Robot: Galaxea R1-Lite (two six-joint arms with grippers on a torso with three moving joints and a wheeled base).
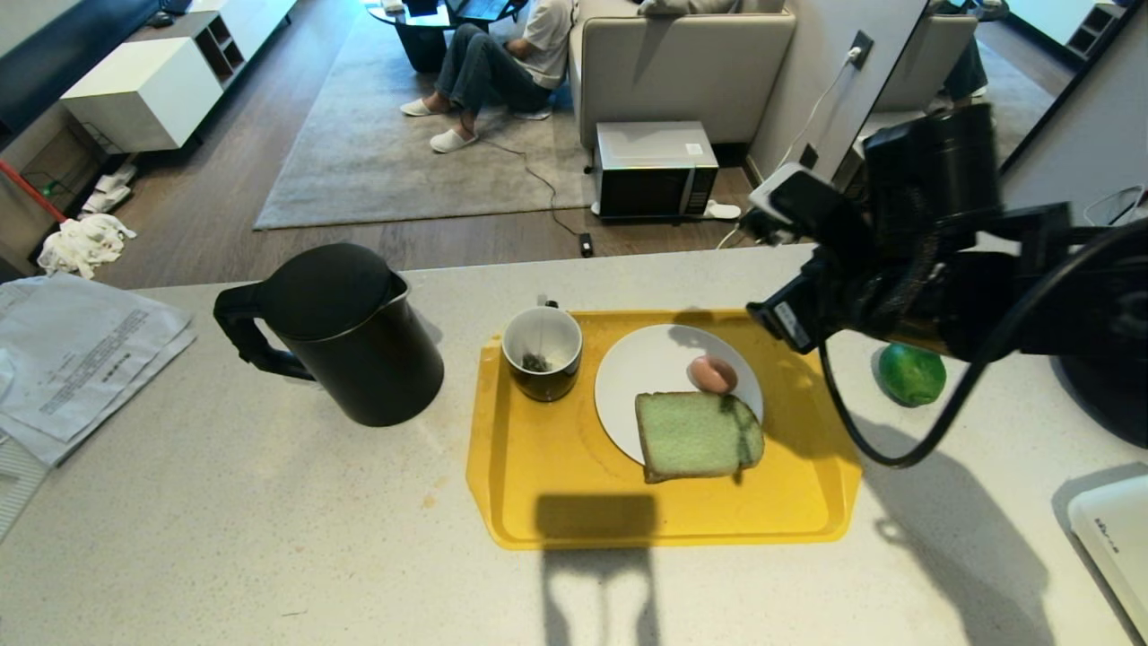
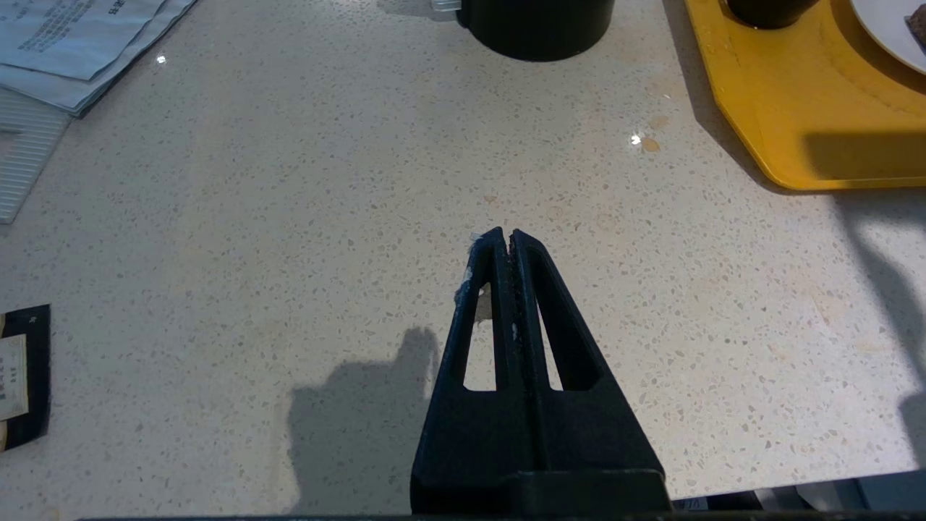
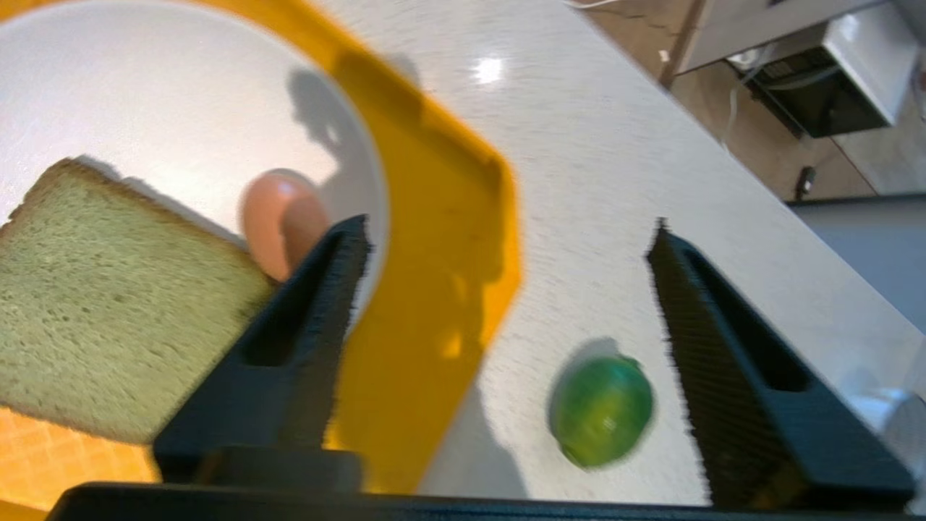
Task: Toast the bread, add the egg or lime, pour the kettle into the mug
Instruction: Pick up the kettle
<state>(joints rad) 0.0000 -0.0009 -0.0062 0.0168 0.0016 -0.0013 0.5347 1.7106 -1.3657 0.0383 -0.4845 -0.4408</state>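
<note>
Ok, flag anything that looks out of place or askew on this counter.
The bread hangs over the white plate's rim onto the yellow tray. The lime sits loose on the counter outside the tray.

Beyond the speckled counter lay dark wood floor, a grey rug, a beige sofa and a microwave (parked on the floor).

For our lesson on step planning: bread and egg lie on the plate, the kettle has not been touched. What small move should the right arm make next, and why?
Probably draw the open right gripper back to the right, away from the tray, and close it. The pale green bread slice and pinkish-brown egg already sit on the round white plate, and the small dark mug shows only a teabag.
</note>
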